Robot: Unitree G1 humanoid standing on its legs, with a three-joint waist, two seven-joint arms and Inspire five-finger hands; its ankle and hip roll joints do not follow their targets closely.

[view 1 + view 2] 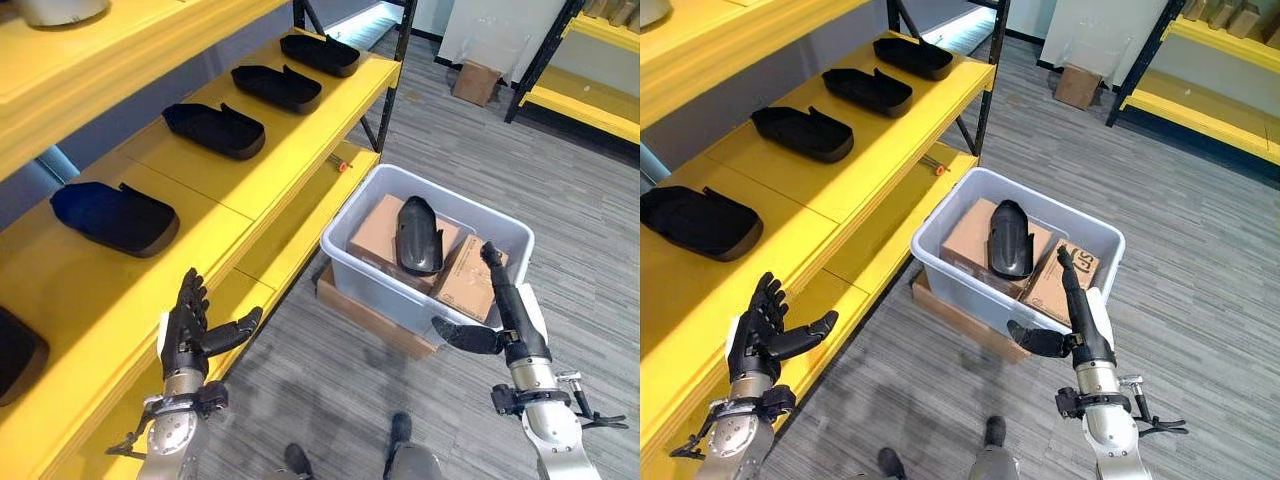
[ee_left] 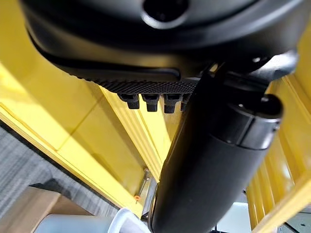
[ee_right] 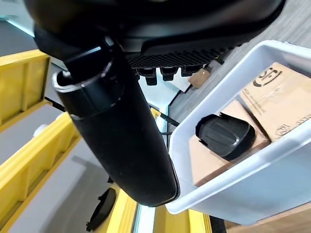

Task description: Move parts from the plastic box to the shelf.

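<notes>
A grey plastic box (image 1: 395, 290) stands on the floor by the yellow shelf (image 1: 200, 250). Inside it a black moulded part (image 1: 418, 234) lies on top of brown cartons (image 1: 470, 280). Several more black parts (image 1: 113, 217) lie in a row along the shelf. My right hand (image 1: 505, 315) hovers at the box's near right corner, fingers straight and open, holding nothing. Near the shelf's front edge my left hand (image 1: 190, 330) is raised, open and empty. The right wrist view looks past the hand at the part (image 3: 224, 136) in the box (image 3: 233, 179).
The box rests on a flat brown carton (image 1: 370, 315). A second yellow rack (image 1: 580, 95) and a small carton (image 1: 476, 82) stand at the far right. Grey carpet lies between them. An orange bit (image 1: 343, 166) sits on the lower shelf.
</notes>
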